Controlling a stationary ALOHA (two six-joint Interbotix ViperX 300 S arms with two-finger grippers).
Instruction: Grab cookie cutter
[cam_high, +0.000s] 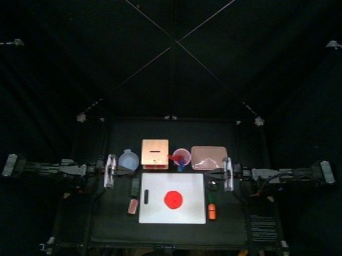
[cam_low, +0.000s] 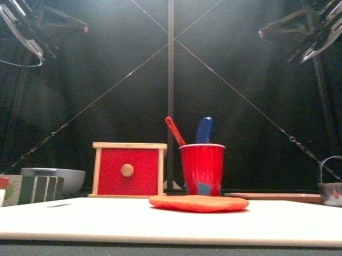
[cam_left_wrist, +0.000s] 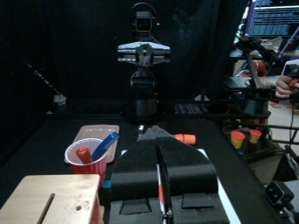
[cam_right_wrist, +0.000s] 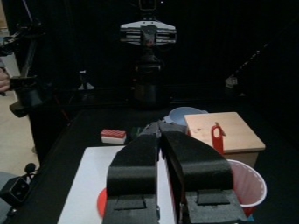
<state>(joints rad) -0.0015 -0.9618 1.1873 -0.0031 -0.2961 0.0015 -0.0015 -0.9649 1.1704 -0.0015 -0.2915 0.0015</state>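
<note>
The black bench (cam_high: 94, 222) carried a white mat (cam_high: 174, 212) at its front, a wooden box (cam_high: 155, 156), a red cup (cam_high: 181, 160) and a metal bowl (cam_high: 128, 160) behind it, and small orange pieces (cam_high: 211, 211) beside the mat.

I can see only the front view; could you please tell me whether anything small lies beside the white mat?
Observer: Yes, a small orange piece lies just off the white mat on its right side, near the front.
Operator: Is there anything on the left side?
Observer: A small reddish block lies off the mat's left edge.
Operator: Are the grippers near either one?
Observer: No. The left gripper and the right gripper are both shut, well apart from both pieces.
</note>
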